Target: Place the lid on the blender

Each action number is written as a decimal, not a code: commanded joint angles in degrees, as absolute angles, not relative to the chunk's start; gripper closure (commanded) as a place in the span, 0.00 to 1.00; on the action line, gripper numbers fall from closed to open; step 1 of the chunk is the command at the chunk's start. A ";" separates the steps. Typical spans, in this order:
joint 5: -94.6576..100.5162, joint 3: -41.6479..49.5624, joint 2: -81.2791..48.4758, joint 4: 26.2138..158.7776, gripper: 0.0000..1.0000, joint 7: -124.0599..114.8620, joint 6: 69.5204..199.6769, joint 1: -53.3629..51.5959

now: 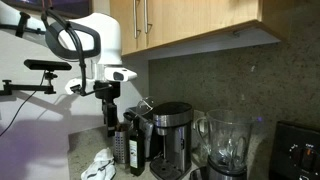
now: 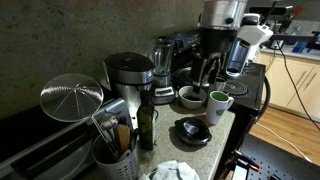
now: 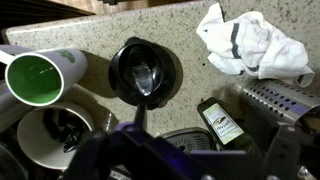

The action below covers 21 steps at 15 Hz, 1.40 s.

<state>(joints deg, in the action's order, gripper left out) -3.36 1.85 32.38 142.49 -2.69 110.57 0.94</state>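
The black lid lies flat on the speckled counter, glossy at its centre; it also shows in an exterior view. The blender is a clear jar with a side handle on a dark base, right of the coffee maker; it also stands at the back of the counter. My gripper hangs well above the counter, apart from the lid, and looks open and empty. It is a dark blur at the bottom of the wrist view.
A black-and-steel coffee maker stands by the blender. A green mug and a bowl sit near the lid. A white cloth, an oil bottle, a wire strainer and a utensil holder crowd the counter.
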 commanded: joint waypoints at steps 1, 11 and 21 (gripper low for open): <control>-3.51 1.58 32.35 142.37 0.00 -2.54 110.42 1.26; 0.46 3.78 16.84 142.83 0.00 3.30 121.53 2.18; 0.83 3.29 6.57 146.71 0.00 10.25 128.49 1.71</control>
<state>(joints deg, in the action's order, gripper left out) -0.06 3.52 7.03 144.98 8.78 127.43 1.65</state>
